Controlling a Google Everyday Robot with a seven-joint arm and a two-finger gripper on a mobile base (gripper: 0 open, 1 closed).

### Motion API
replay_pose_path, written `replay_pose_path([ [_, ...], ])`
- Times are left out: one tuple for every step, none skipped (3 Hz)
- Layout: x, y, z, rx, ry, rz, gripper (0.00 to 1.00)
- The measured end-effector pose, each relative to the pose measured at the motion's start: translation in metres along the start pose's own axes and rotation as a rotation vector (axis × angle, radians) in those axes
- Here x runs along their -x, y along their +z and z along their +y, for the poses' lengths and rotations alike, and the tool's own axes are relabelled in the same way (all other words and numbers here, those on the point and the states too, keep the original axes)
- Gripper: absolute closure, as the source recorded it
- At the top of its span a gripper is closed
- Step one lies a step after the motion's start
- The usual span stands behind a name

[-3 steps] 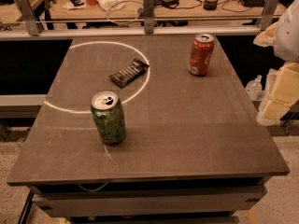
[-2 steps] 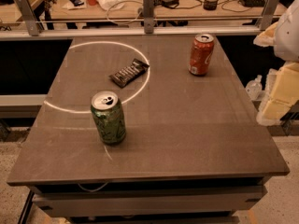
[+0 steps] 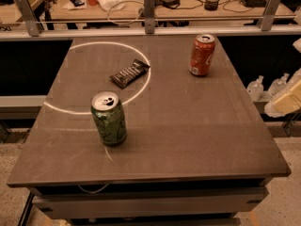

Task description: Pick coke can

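Note:
The coke can, red-orange with a silver top, stands upright at the far right of the dark table. A green patterned can stands upright at the front left. My gripper is partly in view. Only its cream fingers show at the right edge, beside the table and well to the right of and nearer than the coke can. Nothing touches the coke can.
A dark snack bar lies on a white circle marked on the table, between the two cans. A metal rail runs behind the table, with a cluttered bench beyond it. Plastic bottles stand off the table's right side.
My gripper has slid almost out of view at the right edge. The cans and the snack bar have not moved.

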State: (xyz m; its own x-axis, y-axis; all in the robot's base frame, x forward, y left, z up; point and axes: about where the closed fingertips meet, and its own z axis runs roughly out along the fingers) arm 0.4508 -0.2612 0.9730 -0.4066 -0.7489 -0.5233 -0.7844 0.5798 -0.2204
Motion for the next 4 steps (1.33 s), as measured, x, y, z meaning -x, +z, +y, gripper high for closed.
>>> replay_pose_path([
  [-0.03, 0.002, -0.011, -0.062, 0.149, -0.172, 0.0],
  [-0.035, 0.007, -0.031, -0.133, 0.26, -0.354, 0.0],
  [-0.03, 0.018, -0.057, -0.193, 0.342, -0.501, 0.0],
  [-0.026, 0.034, -0.085, -0.21, 0.377, -0.569, 0.0],
])
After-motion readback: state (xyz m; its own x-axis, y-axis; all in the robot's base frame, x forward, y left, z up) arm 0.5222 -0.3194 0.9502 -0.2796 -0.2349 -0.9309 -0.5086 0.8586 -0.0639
